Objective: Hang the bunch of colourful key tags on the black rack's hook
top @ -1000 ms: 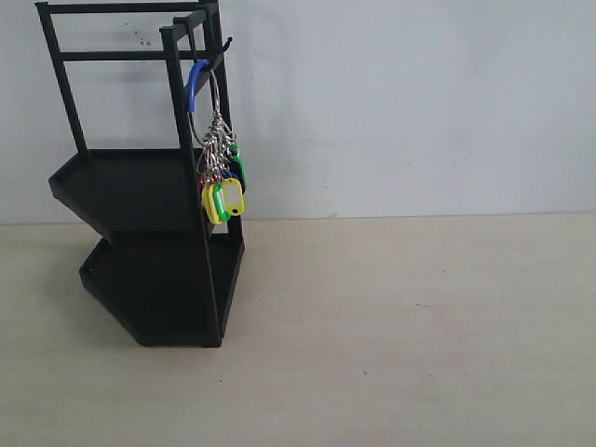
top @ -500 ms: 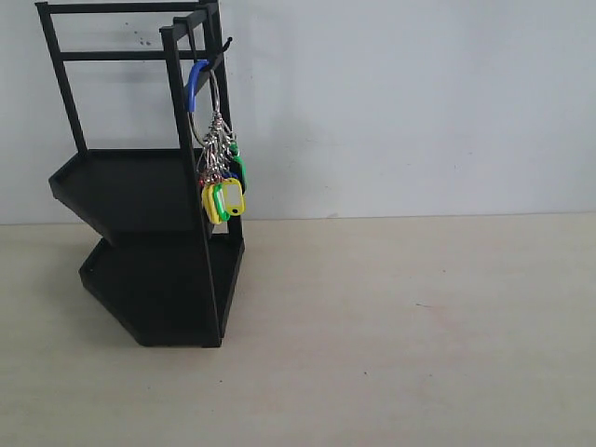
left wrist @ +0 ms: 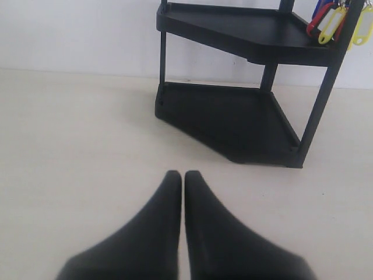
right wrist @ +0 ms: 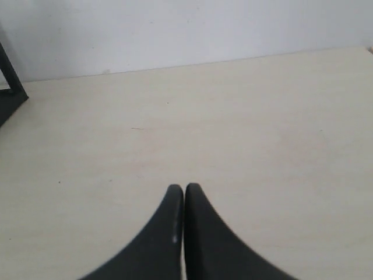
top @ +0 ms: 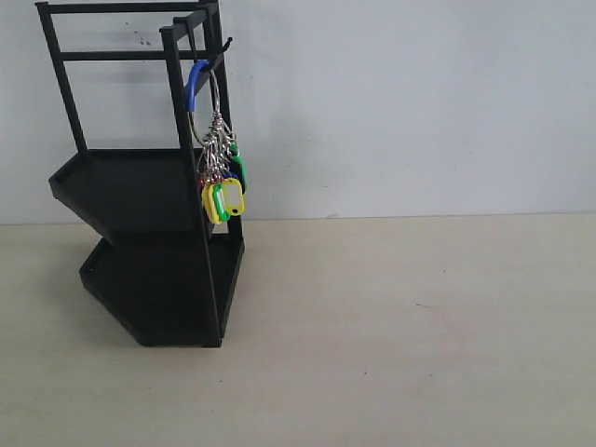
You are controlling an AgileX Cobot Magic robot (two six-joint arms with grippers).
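The colourful key tag bunch [top: 223, 182] hangs by its blue-sleeved loop [top: 195, 82] from the hook [top: 225, 43] at the top right of the black rack [top: 149, 186]. Its tags dangle beside the rack's front upright. In the left wrist view the rack [left wrist: 245, 111] stands ahead, with some tags [left wrist: 335, 22] showing at the upper corner. My left gripper [left wrist: 183, 177] is shut and holds nothing, well above the table. The right gripper [right wrist: 184, 189] is also shut and holds nothing, away from the rack. Neither gripper shows in the exterior view.
A pale wooden table [top: 400, 326] runs from the rack to the right, with a white wall [top: 419, 102] behind it. One foot of the rack [right wrist: 10, 87] shows at the edge of the right wrist view.
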